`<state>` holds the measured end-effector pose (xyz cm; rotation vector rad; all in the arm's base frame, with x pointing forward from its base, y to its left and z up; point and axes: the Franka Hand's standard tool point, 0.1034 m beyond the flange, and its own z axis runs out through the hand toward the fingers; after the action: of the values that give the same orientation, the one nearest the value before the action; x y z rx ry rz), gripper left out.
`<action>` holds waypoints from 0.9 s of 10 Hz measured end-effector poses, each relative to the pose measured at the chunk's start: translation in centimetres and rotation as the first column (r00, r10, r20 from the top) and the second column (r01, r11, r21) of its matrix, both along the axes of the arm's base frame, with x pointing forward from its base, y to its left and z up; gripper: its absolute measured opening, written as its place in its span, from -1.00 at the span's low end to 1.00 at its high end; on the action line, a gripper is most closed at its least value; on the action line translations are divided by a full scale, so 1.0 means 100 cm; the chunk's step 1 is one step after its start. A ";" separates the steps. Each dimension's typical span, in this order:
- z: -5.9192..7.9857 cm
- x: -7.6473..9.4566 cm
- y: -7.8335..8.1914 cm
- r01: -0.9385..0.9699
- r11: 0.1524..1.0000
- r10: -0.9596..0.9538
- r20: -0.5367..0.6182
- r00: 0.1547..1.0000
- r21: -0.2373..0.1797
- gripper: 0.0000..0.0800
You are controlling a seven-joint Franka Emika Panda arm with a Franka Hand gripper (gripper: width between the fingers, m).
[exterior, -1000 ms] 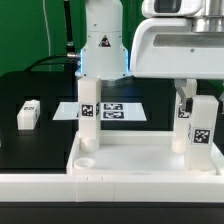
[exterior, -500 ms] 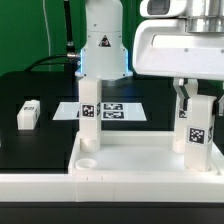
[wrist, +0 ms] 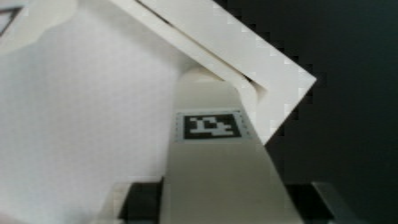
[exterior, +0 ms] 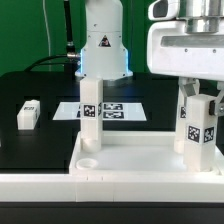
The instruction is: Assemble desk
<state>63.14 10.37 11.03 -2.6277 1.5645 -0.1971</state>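
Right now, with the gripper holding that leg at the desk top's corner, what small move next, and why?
Probably twist the held leg down into the corner of the desk top: the gripper clamps it upright there, like the standing leg opposite, but seating isn't visible.

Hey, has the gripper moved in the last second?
Yes. The gripper has turned in place, and is still clamped on the leg.
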 end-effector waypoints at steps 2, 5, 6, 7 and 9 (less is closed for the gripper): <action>0.000 0.000 0.001 0.138 0.990 -0.138 -0.003 0.990 0.032 -0.27; 0.001 0.001 0.001 0.365 0.928 -0.365 -0.018 0.931 0.072 -0.27; 0.001 0.001 0.001 0.380 0.922 -0.379 -0.017 0.925 0.073 -0.24; 0.001 0.001 0.001 0.360 0.930 -0.360 -0.016 0.933 0.070 -0.24; 0.002 -0.001 0.003 0.309 0.949 -0.307 -0.036 0.951 0.059 0.52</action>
<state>63.05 10.71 11.19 -2.3347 1.9501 -0.1274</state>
